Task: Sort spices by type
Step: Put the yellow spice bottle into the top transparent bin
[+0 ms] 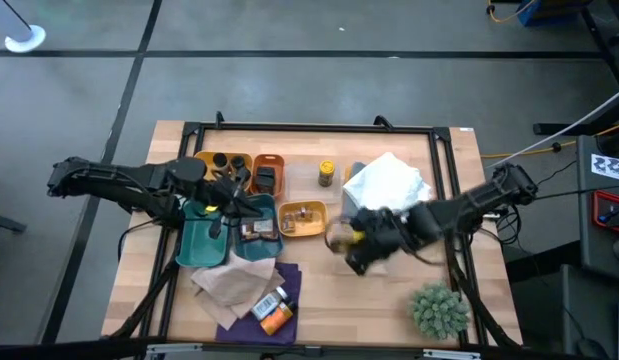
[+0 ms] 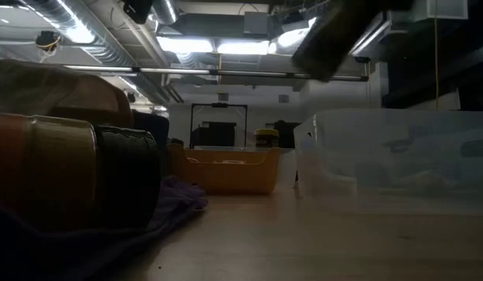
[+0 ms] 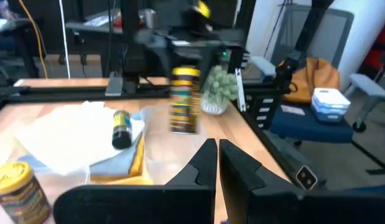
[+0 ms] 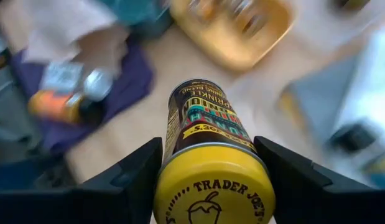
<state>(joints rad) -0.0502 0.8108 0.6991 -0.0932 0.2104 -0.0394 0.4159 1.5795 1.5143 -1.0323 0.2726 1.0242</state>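
My right gripper [image 1: 351, 243] is shut on a dark spice jar with a yellow cap [image 4: 212, 186], above the bare wood right of the yellow tray [image 1: 302, 219]. The left wrist view shows that jar [image 3: 185, 99] in mid-air, and the low view shows it [image 2: 335, 31] high above the table. My left gripper [image 1: 232, 197] is shut and holds nothing, over the teal trays [image 1: 211, 238]. Another yellow-capped jar [image 1: 327, 173] stands at the back. Black-capped jars sit in an orange tray [image 1: 224, 163]. My right gripper pinches the jar between its two fingers [image 4: 133, 180] at the yellow cap end [image 4: 173, 177]. The jar lies along the fingers, cap toward the wrist, base pointing down and away. The fingers slant down from the table's right. The jar is lifted clear of the table.
A white cloth [image 1: 387, 183] lies behind my right gripper. A purple cloth [image 1: 289, 283] at the front holds an orange bottle [image 1: 275, 317] and brown paper [image 1: 224, 280]. A spiky green plant [image 1: 437, 308] stands at the front right. A second orange tray [image 1: 268, 172] is at the back.
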